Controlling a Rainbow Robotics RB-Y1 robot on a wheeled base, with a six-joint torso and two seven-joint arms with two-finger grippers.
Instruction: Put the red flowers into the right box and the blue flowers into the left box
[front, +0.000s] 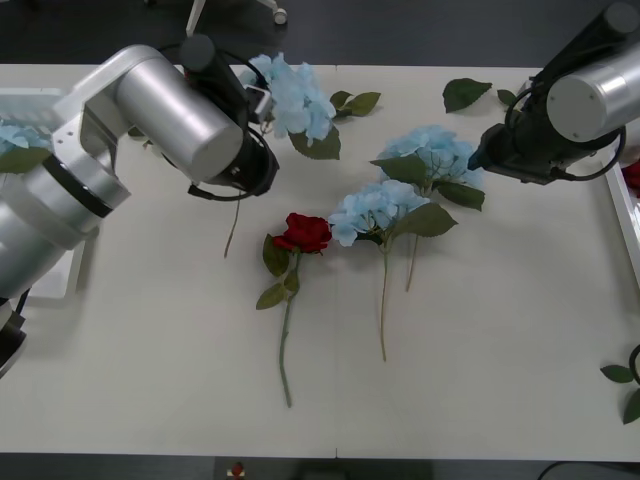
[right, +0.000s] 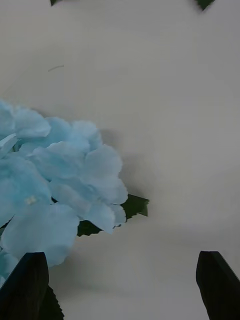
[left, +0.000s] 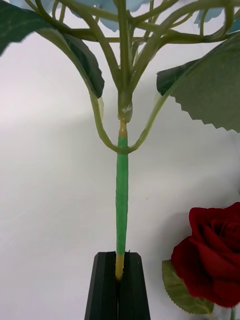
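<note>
My left gripper (left: 120, 257) is shut on the green stem (left: 121, 190) of a blue flower (front: 290, 95), which is held near the table's far side. Its stem end (front: 232, 235) pokes out under my left arm (front: 190, 115). One red flower (front: 305, 232) lies mid-table and also shows in the left wrist view as a red bloom (left: 215, 265). Two more blue flowers (front: 375, 208) (front: 435, 152) lie to its right. My right gripper (right: 120, 260) hovers open just beside the rightmost blue head (right: 55, 190). The left box (front: 30, 100) holds a blue head (front: 15, 135). The right box (front: 622, 210) shows a bit of red (front: 632, 175).
Loose green leaves lie at the far right (front: 465, 93), beside the held flower (front: 360, 102) and at the near right edge (front: 620, 375). The rose's long stem (front: 285, 350) runs toward the table's front edge.
</note>
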